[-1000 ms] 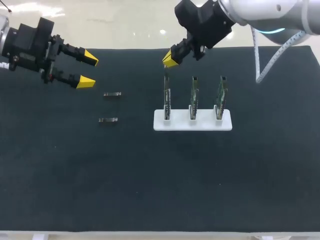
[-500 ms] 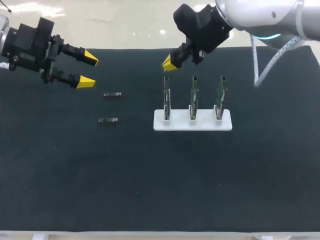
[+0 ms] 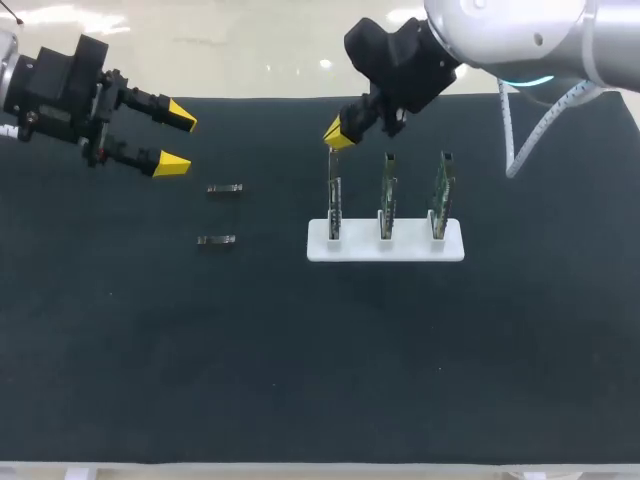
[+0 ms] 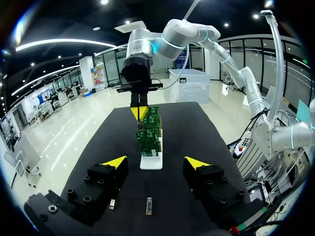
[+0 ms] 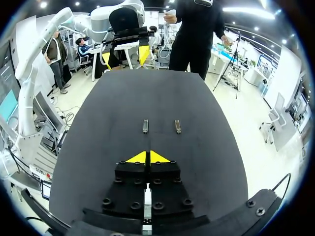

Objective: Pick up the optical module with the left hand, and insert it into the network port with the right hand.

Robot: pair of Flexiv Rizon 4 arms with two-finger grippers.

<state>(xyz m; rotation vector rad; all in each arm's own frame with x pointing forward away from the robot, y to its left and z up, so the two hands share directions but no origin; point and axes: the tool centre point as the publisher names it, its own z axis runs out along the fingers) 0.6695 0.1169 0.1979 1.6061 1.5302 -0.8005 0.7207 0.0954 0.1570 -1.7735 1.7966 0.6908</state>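
Note:
Two small metal optical modules lie on the black mat, one (image 3: pixel 225 188) farther back and one (image 3: pixel 216 240) nearer the front. My left gripper (image 3: pixel 177 139) hangs open to their left, above the mat, holding nothing. In the left wrist view both modules (image 4: pixel 149 205) (image 4: pixel 112 204) lie under its open gripper (image 4: pixel 155 162). A white rack (image 3: pixel 385 250) holds three upright green boards (image 3: pixel 387 195). My right gripper (image 3: pixel 338 132) is shut and empty just above the leftmost board. In the right wrist view the modules (image 5: pixel 145 126) (image 5: pixel 177 126) lie ahead of the shut gripper (image 5: pixel 147 157).
The black mat (image 3: pixel 300 370) covers the whole table, with open room in front of the rack and the modules. From the right wrist camera, my left gripper (image 5: pixel 124 56) shows at the mat's far end.
My right arm has come down a little above the rack, its shut gripper staying over the leftmost board. The left arm and both modules have not moved.

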